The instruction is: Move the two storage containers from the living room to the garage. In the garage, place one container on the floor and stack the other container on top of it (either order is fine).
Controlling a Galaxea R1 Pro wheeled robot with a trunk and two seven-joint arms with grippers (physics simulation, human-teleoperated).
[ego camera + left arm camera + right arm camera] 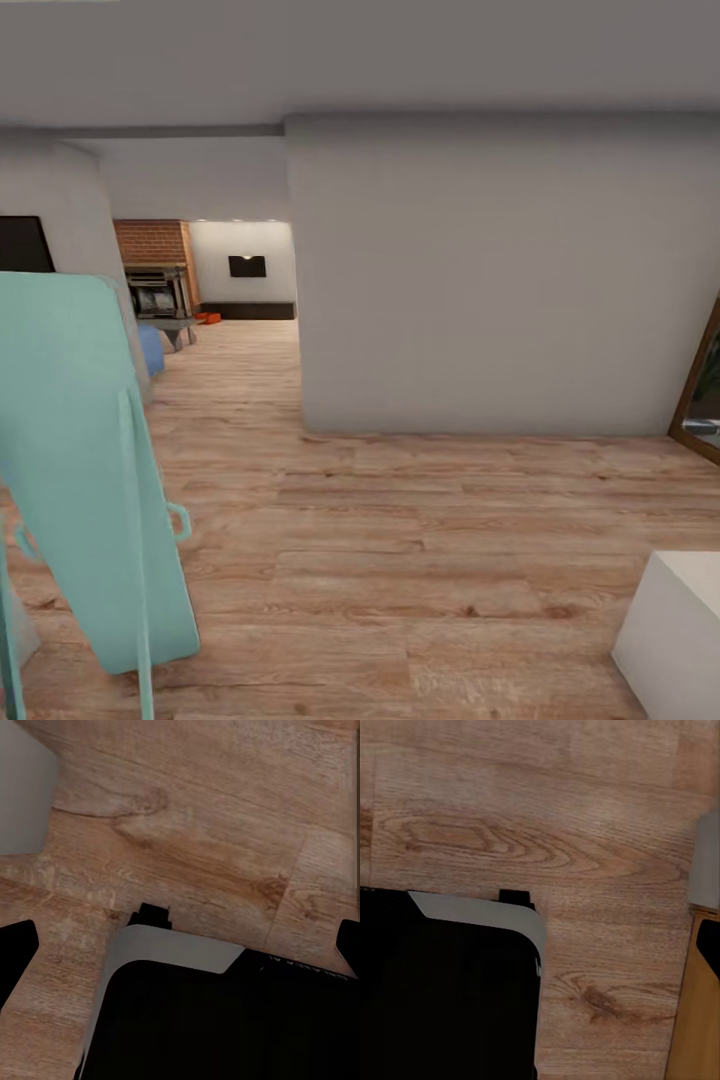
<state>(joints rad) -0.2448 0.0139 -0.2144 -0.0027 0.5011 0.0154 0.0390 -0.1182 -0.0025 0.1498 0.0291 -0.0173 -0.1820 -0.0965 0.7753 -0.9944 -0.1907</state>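
From the head camera, a light wood plank floor [420, 540] runs ahead past a broad white-grey wall block [490, 280] into the living room beyond, where a red brick fireplace [152, 262] stands at the left and a dark low cabinet [248, 310] lies along the far wall. One small orange-red storage container [208, 318] sits on the planks far off, between the fireplace and the cabinet. A tall pale turquoise panel [85, 460] leans close at the left, and a white box corner [675, 630] shows at lower right. In the left wrist camera, the left gripper's two dark fingertips [16, 949] stand wide apart at the picture's edges above the planks and the robot's black, grey-edged base [225, 1020]. In the right wrist camera, one dark fingertip [710, 945] of the right gripper shows beside a yellowish wooden edge [697, 1012]; whether its jaws are apart cannot be told.
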